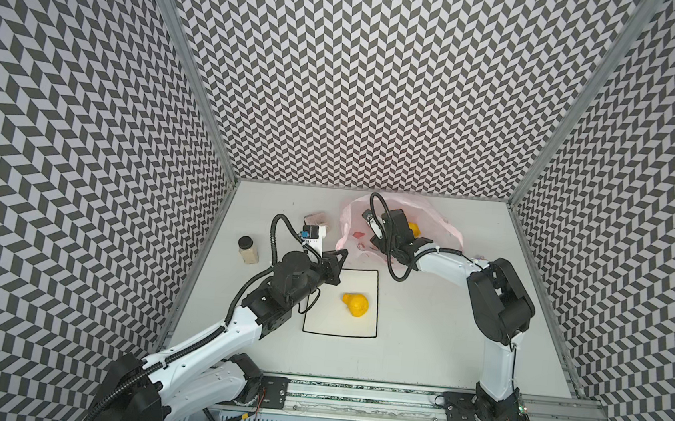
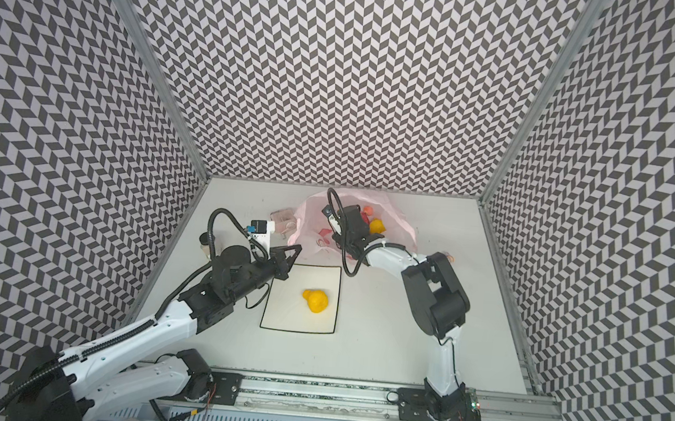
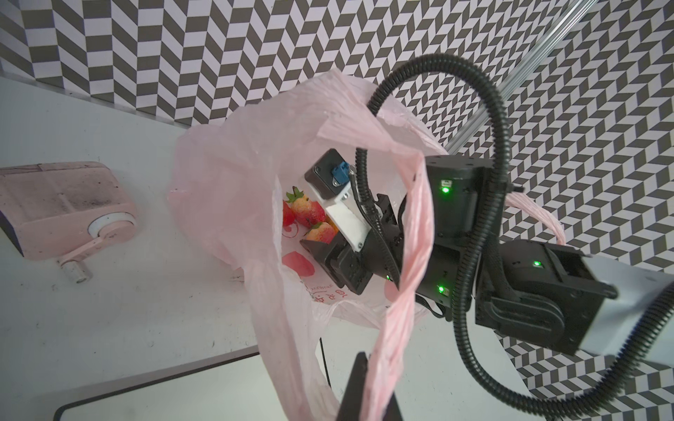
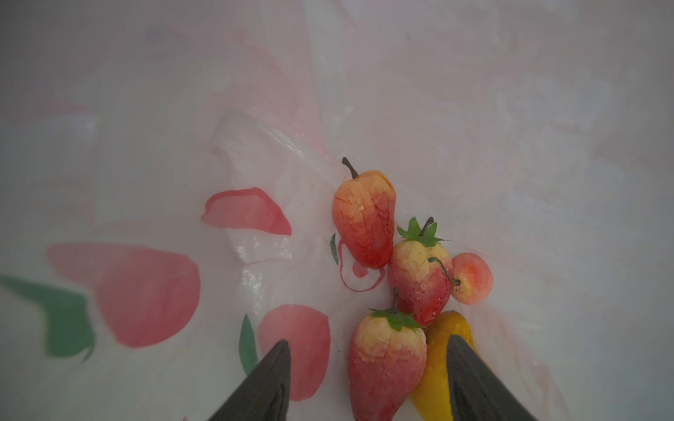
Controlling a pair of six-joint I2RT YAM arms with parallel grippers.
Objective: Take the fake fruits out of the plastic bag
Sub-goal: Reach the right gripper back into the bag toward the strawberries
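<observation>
Deep inside the plastic bag point(image 1: 346, 229), upper centre in both top views, right pincer point(image 4: 368, 340) gapes astride a strawberry point(image 4: 386, 364); left pincer point(image 1: 342, 255) clamps the handle loop point(image 3: 408, 277), holding the mouth open.

Black-and-white chevrons cover the walls point(image 1: 379, 98); the counter point(image 1: 421, 331) is white. The plastic bag point(image 3: 219, 175) is translucent pale pink, printed with red fruit and green leaves. The strawberries point(image 4: 386, 364) fade red to pale yellow under green caps; a pear point(image 1: 356, 304) is bright yellow.
</observation>
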